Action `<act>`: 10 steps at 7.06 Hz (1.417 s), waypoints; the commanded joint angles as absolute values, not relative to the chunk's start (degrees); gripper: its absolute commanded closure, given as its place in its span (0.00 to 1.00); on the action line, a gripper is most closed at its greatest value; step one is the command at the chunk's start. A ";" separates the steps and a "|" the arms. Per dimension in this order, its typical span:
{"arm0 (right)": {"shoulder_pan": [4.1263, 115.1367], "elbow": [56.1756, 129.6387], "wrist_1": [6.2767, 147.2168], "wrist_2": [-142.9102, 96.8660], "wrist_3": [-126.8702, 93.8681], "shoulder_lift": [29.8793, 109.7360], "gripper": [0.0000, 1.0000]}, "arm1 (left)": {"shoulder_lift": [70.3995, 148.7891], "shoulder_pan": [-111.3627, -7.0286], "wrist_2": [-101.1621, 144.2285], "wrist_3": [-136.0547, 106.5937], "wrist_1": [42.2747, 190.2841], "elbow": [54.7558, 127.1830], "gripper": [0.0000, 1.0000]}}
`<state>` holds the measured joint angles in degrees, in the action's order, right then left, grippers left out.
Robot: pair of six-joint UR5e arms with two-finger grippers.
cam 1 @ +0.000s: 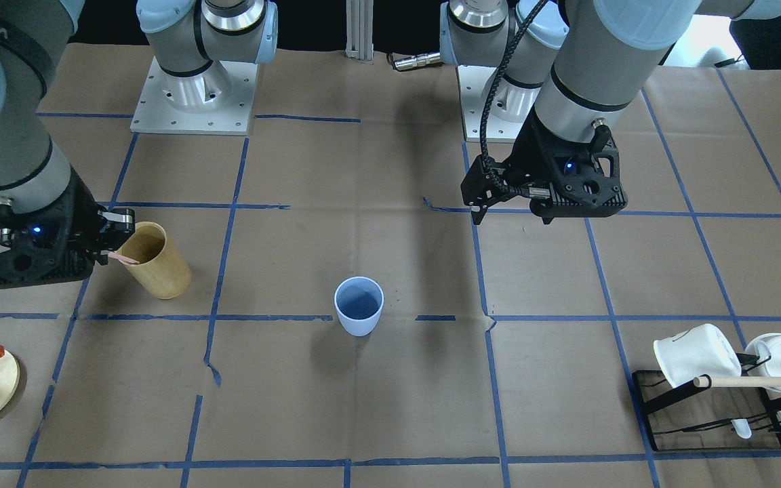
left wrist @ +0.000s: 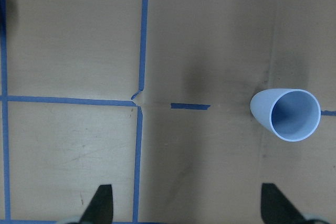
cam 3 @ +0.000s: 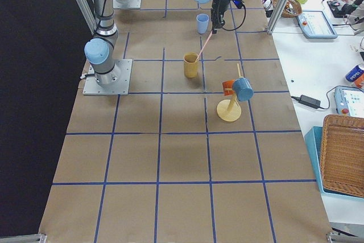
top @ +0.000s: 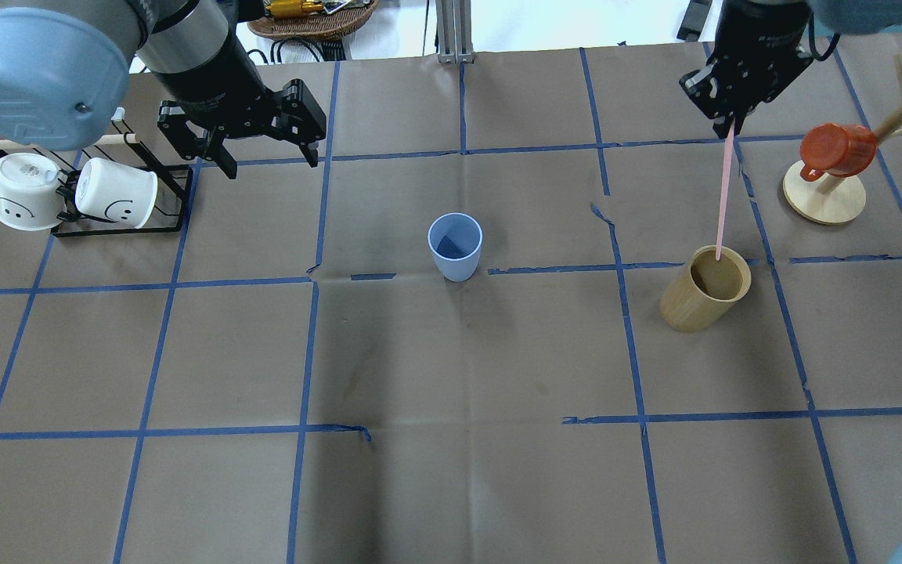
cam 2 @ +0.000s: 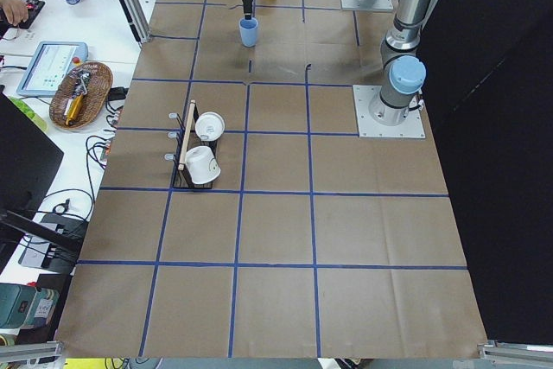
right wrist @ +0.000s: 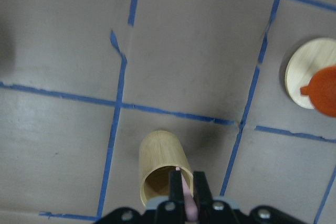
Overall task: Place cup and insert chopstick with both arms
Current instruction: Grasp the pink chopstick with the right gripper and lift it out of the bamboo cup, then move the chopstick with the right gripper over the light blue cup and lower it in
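Observation:
The light-blue cup (top: 455,247) stands upright and empty near the table's middle; it also shows in the front view (cam 1: 358,306) and the left wrist view (left wrist: 286,114). My left gripper (top: 269,163) is open and empty, raised above the table, off to the cup's left and apart from it (left wrist: 189,205). My right gripper (top: 731,125) is shut on the top of a pale-pink chopstick (top: 725,188). The stick hangs down with its lower end at the mouth of the tan wooden holder (top: 705,290). In the right wrist view the gripper (right wrist: 186,196) pinches the stick above the holder (right wrist: 160,166).
A black rack (top: 126,227) with two white mugs (top: 67,192) sits at the table's left, to the left of my left gripper. A wooden mug tree (top: 825,196) with an orange mug (top: 835,150) stands right of the holder. Blue tape lines grid the brown paper.

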<state>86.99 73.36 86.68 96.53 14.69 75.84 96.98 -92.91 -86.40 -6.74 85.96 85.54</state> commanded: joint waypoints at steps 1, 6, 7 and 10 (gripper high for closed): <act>88.49 64.71 84.46 86.64 11.98 77.68 0.97 | 97.03 -92.99 -86.40 -6.77 85.96 85.52 0.00; 104.03 64.95 103.51 83.63 -12.54 71.22 0.97 | 96.68 -92.90 -86.66 -6.77 85.96 85.61 0.00; 106.32 65.39 103.53 85.32 -14.31 70.41 0.97 | 96.51 -92.90 -86.75 -6.68 86.22 85.61 0.00; 108.63 80.71 113.00 87.10 -14.51 75.12 0.97 | 96.68 -92.90 -86.75 -6.77 86.22 85.61 0.00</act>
